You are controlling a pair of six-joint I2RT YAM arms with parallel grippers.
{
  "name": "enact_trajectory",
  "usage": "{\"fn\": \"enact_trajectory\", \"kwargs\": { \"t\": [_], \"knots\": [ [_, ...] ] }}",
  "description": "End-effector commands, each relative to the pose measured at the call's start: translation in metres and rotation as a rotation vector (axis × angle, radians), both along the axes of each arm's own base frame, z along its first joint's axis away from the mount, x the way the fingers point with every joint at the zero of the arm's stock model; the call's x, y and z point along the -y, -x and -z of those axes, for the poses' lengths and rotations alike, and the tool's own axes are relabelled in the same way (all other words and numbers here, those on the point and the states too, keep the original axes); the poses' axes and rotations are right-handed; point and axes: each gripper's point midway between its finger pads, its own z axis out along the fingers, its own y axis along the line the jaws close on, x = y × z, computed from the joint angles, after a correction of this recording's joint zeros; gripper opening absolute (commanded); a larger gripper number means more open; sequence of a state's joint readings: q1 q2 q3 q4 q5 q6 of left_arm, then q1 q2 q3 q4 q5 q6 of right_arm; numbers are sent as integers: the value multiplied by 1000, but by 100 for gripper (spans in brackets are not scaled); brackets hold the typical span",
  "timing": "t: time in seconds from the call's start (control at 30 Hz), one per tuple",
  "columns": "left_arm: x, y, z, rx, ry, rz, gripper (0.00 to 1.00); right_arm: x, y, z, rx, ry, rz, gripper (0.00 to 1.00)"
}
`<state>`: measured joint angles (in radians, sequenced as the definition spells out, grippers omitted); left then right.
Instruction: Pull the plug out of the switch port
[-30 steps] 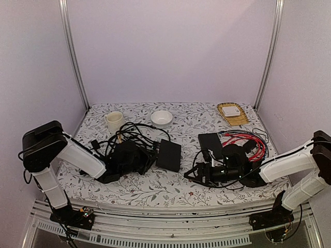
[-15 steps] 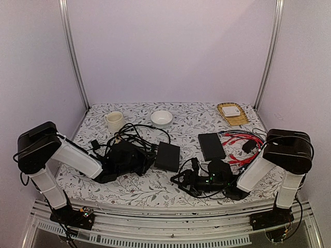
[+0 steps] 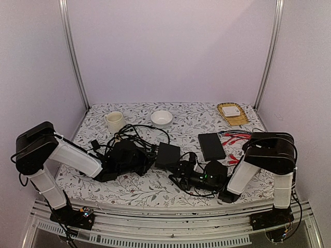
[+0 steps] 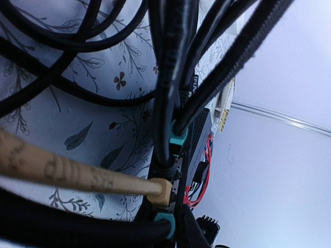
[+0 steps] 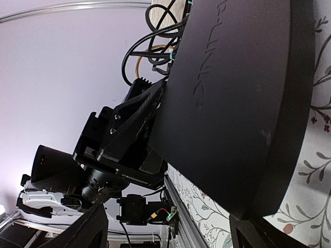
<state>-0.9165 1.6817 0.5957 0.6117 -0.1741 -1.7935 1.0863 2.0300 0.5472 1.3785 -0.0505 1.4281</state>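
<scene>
Right gripper (image 3: 182, 169) has swung left to the switch (image 3: 168, 154), jaws spread — left gripper (image 3: 145, 157), pressed together amid cables (image 3: 132, 132), may drag the switch unbraced.

The top external camera sits high behind both arms and looks down and forward over the whole table (image 3: 207, 116), with the arm bases at its bottom edge. The left wrist camera is pressed in among black cables (image 4: 170, 51), facing the port edge of the switch (image 4: 200, 132) at lower centre. The right wrist camera, rolled sideways, is very near the lid of the switch (image 5: 232, 103) and looks past it to the left arm (image 5: 98, 155) at left. All three views share the switch (image 3: 168, 154).
</scene>
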Motion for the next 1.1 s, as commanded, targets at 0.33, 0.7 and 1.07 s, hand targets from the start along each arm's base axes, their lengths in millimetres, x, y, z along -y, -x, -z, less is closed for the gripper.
{"fn": "enact_trajectory", "kwargs": {
  "t": [0.33,0.7,1.07],
  "knots": [
    [3,4,-11,-31,20,-23,10,5,-35,-2,-7,-176,89,81],
    [8,4,-16,-24,14,3,11,2,-47,1,-9,-213,57,78],
    [13,6,-16,-36,-9,38,13,1,-44,1,13,-209,1,64]
  ]
}}
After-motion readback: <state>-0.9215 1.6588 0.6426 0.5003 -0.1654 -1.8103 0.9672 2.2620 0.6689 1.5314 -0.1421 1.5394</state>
